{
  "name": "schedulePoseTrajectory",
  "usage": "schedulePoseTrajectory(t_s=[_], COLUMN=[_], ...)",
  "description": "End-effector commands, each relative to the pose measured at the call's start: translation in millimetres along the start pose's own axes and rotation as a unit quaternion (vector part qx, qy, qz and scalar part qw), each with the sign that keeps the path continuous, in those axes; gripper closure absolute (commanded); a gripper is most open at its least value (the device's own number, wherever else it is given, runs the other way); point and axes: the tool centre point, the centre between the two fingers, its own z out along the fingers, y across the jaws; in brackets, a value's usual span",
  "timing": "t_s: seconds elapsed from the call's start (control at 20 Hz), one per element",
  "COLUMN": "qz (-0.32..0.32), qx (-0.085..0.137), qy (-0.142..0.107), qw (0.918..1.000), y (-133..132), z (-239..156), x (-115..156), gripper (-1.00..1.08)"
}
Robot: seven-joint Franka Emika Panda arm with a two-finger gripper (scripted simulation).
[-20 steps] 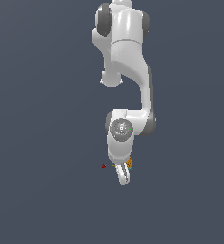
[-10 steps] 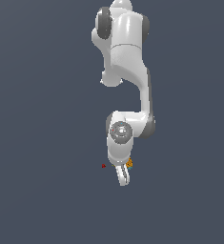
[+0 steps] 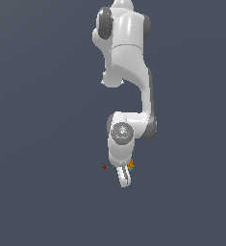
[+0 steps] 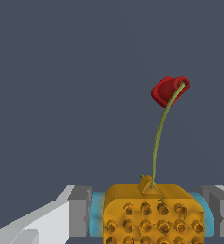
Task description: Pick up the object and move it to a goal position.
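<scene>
In the wrist view the object (image 4: 151, 214), a bumpy orange-yellow block with cyan ends, sits between my two grey finger pads (image 4: 80, 212), and both pads press on its cyan ends. My gripper (image 4: 150, 217) is shut on it. A thin green stem rises from the block to a dark-red flower, part of the object, farther out. In the exterior view the object (image 3: 131, 166) shows as a small orange speck beside the white gripper (image 3: 125, 178). The object's flower (image 3: 105, 166) is a tiny red dot a short way toward the exterior view's left.
The white arm (image 3: 129, 62) reaches down from the top of the exterior view, with its wrist joint (image 3: 121, 134) just above the gripper. All around is a plain dark grey-blue ground with nothing else on it.
The arm's elbow has shifted very slightly. The gripper and the block stay in nearly the same place.
</scene>
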Motion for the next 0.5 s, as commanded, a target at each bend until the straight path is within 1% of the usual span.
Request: schedulePoseTrajectory(t_s=[0.0, 0.25, 0.45], qz=[0.0, 0.0, 0.0], qx=[0.0, 0.0, 0.0], qy=[0.0, 0.0, 0.0], qw=[1.0, 1.0, 1.0], y=[1.0, 8.6, 19.5], z=[-2.0, -10.5, -22.8], x=[1.0, 6.1, 13.6], gripper=[1.08, 1.08, 1.08])
